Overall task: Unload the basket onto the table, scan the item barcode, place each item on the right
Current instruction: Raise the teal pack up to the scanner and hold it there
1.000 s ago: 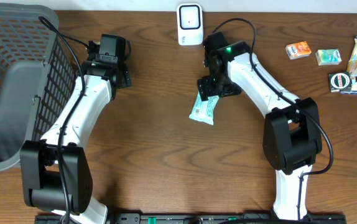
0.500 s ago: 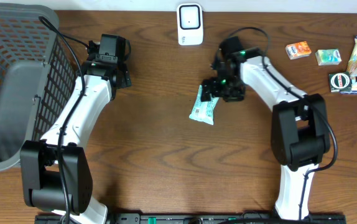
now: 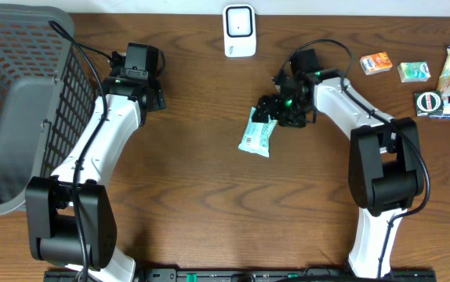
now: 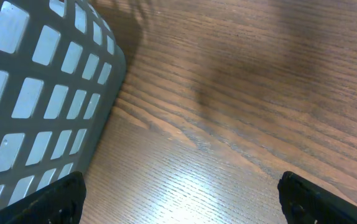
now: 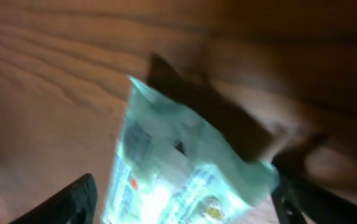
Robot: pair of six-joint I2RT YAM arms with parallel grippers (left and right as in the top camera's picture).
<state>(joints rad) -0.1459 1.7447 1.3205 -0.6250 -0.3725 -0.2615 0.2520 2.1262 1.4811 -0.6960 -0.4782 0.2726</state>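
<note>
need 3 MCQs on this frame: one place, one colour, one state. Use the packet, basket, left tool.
1. Where is the packet?
A. on a shelf
B. on the table, by the right tool
C. on the floor

2. What colour is the basket?
A. red
B. grey
C. blue

3. What state is the left tool in?
A. open, empty
B. shut on the packet
C. shut on a cable

Key:
1 B: overhead shows it lying on the wood beside the right tool.
2 B: its mesh walls are grey in overhead and left wrist.
3 A: its fingertips stand wide apart over bare wood.
</note>
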